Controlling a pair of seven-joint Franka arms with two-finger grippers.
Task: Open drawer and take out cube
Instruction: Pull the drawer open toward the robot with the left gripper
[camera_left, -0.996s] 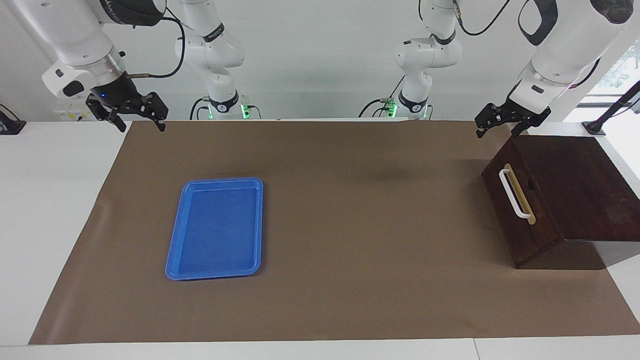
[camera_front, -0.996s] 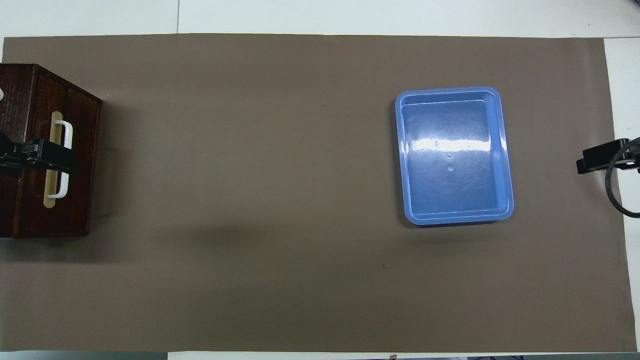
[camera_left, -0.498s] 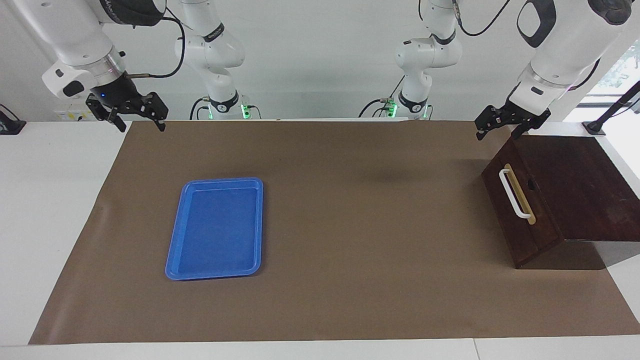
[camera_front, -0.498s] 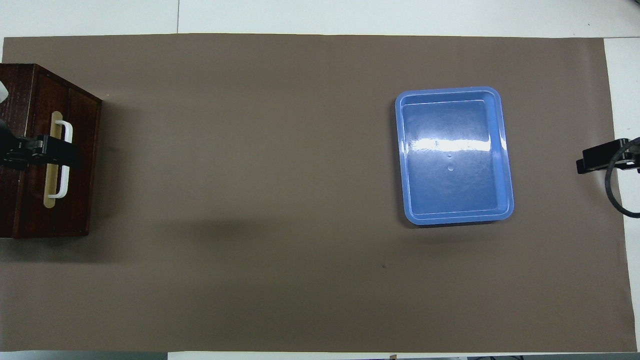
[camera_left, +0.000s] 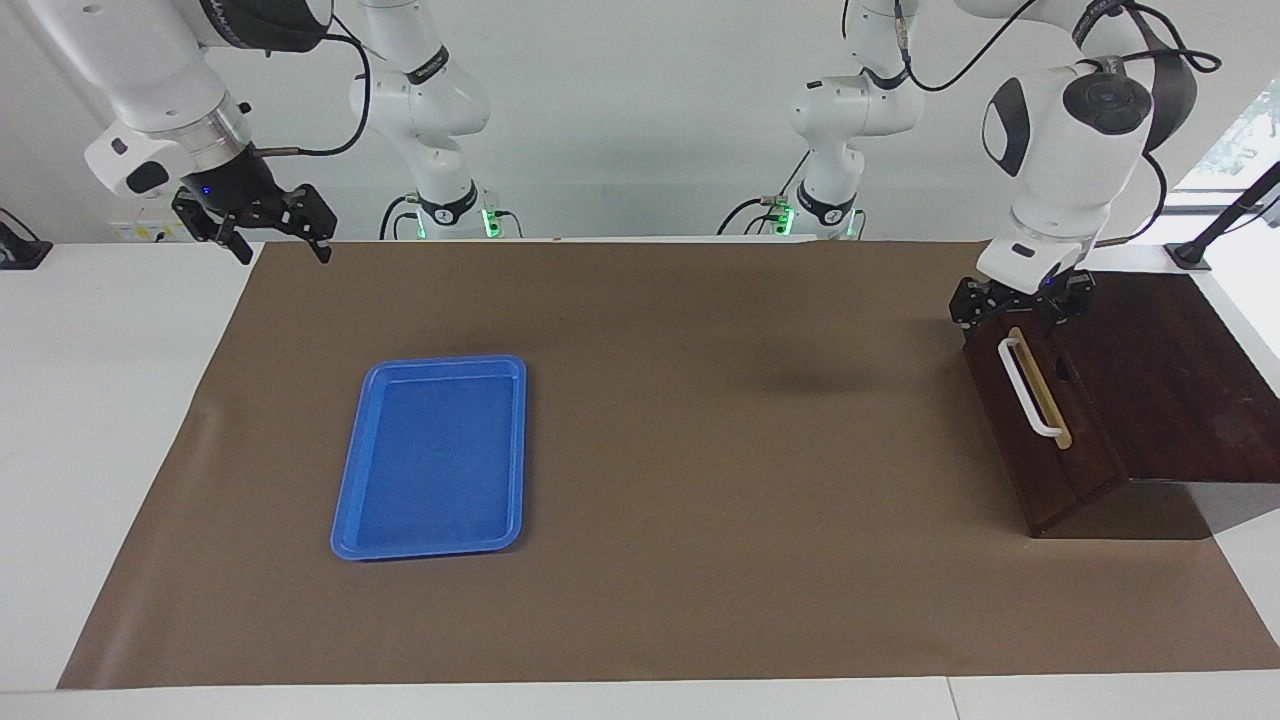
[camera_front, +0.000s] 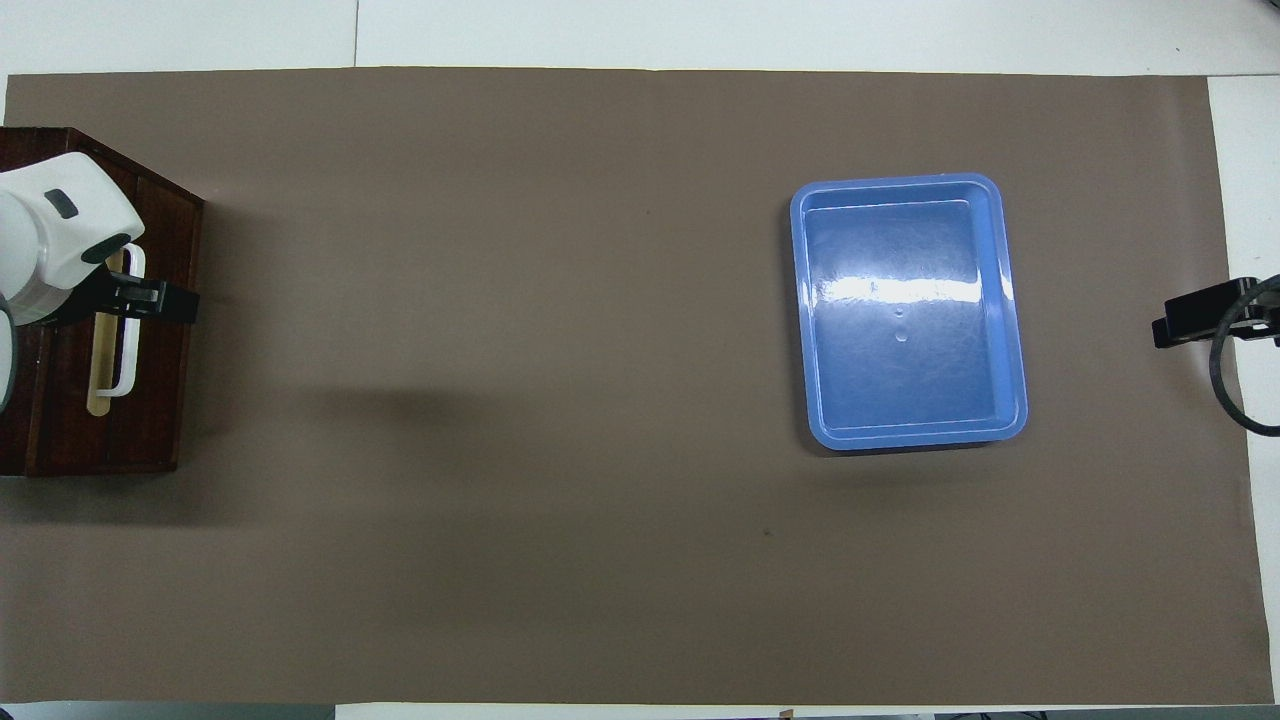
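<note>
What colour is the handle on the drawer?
White, on a tan strip; the handle shows best in the facing view.

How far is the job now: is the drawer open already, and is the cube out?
Nothing is finished: the drawer is shut and no cube shows. In hand: the left pincer, open, hangs over the white handle. The right pincer waits, open. Left: grasp, pull, take out cube.
</note>
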